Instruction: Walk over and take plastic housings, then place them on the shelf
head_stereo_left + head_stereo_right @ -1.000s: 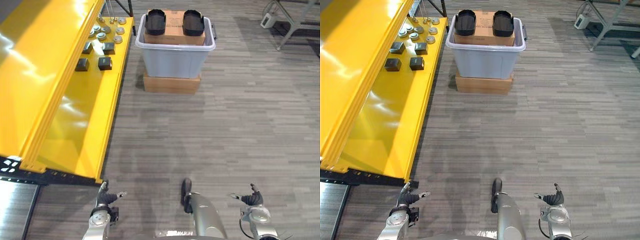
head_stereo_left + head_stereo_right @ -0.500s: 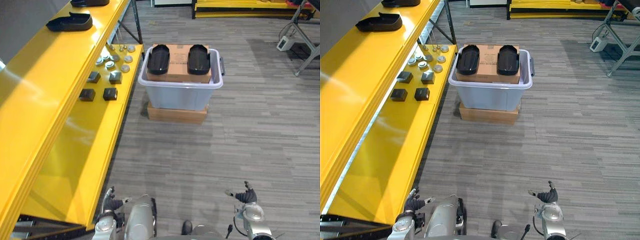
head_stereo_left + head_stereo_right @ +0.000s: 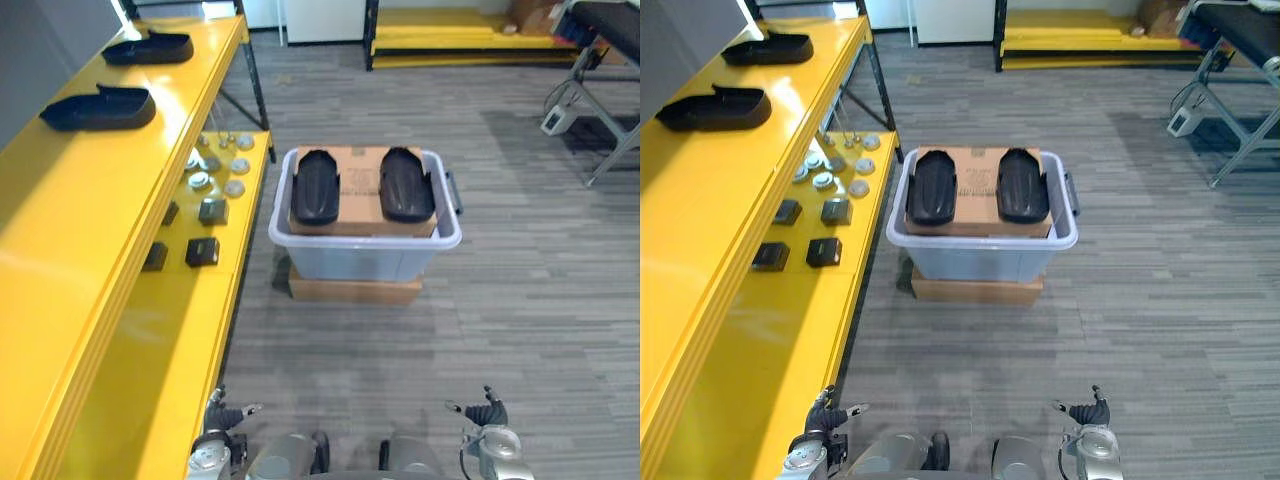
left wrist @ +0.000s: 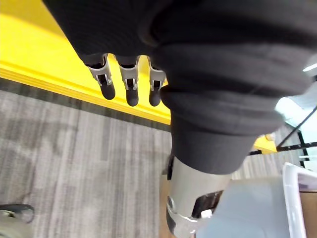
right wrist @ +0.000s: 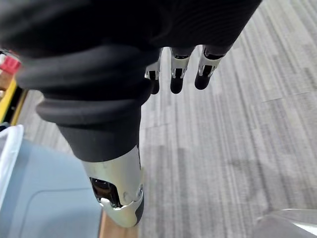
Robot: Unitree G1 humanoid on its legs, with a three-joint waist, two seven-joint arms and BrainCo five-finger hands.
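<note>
Left hand (image 3: pixel 220 417): low at the view's bottom edge, beside the shelf's long edge; fingers (image 4: pixel 130 87) straight, hanging loose, holding nothing.
Right hand (image 3: pixel 488 413): low at the bottom edge, over bare floor; fingers (image 5: pixel 178 74) straight and relaxed, holding nothing.
Change since a second ago: whole view shifted, so camera moved; hands kept at the sides as before; bin lower in the view and nearer its middle; housings on upper shelf level come into sight.
Floor (image 3: pixel 400 370): open between both hands and the bin; wide open room to the bin's right.
Bin (image 3: pixel 365 255): grey, set on a flat carton (image 3: pixel 355 291), just beside the lower shelf edge, narrow gap between.
Inside the bin: cardboard box (image 3: pixel 360 205), with left housing (image 3: pixel 316 187) and right housing (image 3: pixel 405 184) lying side by side on top, apart.
Shelf (image 3: pixel 60 230): yellow, along the left; near shelf housing (image 3: pixel 100 108) and far shelf housing (image 3: pixel 150 47) on the upper level, well apart.
Lower level (image 3: pixel 190 330): dark blocks (image 3: pixel 202 251) and round metal parts (image 3: pixel 200 181) toward the far end; near end bare.
Far right: metal frame legs (image 3: pixel 600 150), well clear of the bin.
</note>
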